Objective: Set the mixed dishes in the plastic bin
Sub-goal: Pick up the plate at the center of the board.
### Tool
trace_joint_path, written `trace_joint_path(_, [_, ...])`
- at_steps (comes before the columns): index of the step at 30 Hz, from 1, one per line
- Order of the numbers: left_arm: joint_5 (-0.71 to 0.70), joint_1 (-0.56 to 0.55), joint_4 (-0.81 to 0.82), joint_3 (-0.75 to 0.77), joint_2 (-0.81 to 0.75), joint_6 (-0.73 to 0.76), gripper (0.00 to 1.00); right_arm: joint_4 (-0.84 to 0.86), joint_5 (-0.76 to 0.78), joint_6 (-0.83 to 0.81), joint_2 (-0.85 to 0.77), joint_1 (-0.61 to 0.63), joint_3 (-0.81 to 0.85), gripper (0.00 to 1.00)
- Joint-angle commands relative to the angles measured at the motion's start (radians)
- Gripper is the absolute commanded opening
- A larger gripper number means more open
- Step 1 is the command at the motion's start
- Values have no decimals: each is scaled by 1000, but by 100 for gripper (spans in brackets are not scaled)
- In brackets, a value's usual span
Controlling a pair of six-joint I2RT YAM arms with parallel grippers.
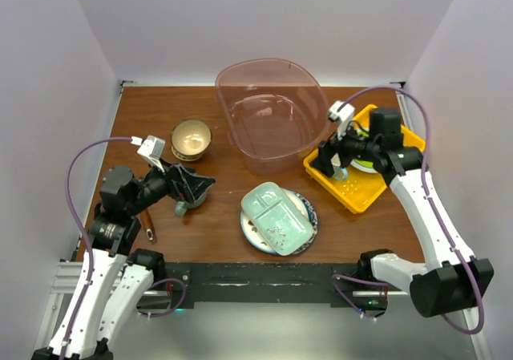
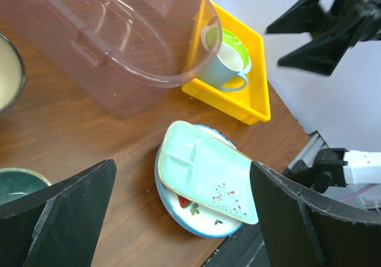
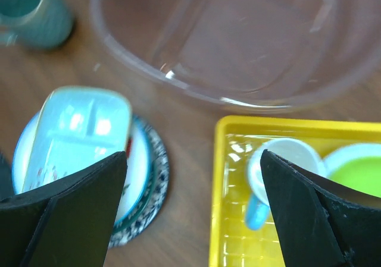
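The plastic bin [image 1: 264, 158] stands empty at the back middle, and its rim shows in both wrist views [image 2: 149, 71] [image 3: 238, 100]. A pale mint divided tray [image 1: 276, 216] [image 2: 202, 175] [image 3: 77, 136] lies on a stack of round plates [image 1: 305, 208] [image 2: 199, 219] [image 3: 149, 178] at the front centre. A tan bowl [image 1: 191, 138] sits at the left. A teal mug [image 1: 181, 208] [image 3: 33, 11] stands just under my left gripper [image 1: 200, 190] [image 2: 183, 166], which is open and empty. My right gripper [image 1: 330, 167] [image 3: 193, 157] hangs open and empty over the yellow tray's near-left corner.
A yellow perforated tray [image 1: 353, 196] [image 2: 238, 103] [image 3: 217, 189] at the right holds a light-blue mug [image 2: 223, 65] [image 3: 280, 166] with a white inside and a lime-green plate [image 2: 235, 44] [image 3: 357, 172]. A thin reddish utensil [image 1: 149, 221] lies at the front left.
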Motion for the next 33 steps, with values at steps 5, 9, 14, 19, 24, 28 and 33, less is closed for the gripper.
trace_joint_path(5, [-23, -67, -50, -36, -49, -78, 100, -116, -89, -187, 52, 189, -13, 98])
trace_joint_path(9, [-38, -84, -58, -59, -59, -98, 100, -122, -129, -203, 90, 275, -27, 98])
trace_joint_path(14, [-54, -100, -60, -81, -77, -120, 100, -93, -161, -177, 121, 330, -75, 98])
trace_joint_path(19, [-73, -141, -15, -136, -66, -158, 100, -70, -171, -140, 150, 345, -105, 98])
trace_joint_path(24, [-187, -258, 5, -150, -43, -187, 100, -25, -200, -80, 184, 351, -130, 98])
trace_joint_path(28, [-300, -383, 33, -168, -8, -216, 100, 1, -198, -48, 198, 353, -147, 98])
trace_joint_path(33, [-443, -540, 69, -171, 41, -247, 100, 42, -194, -9, 190, 353, -179, 97])
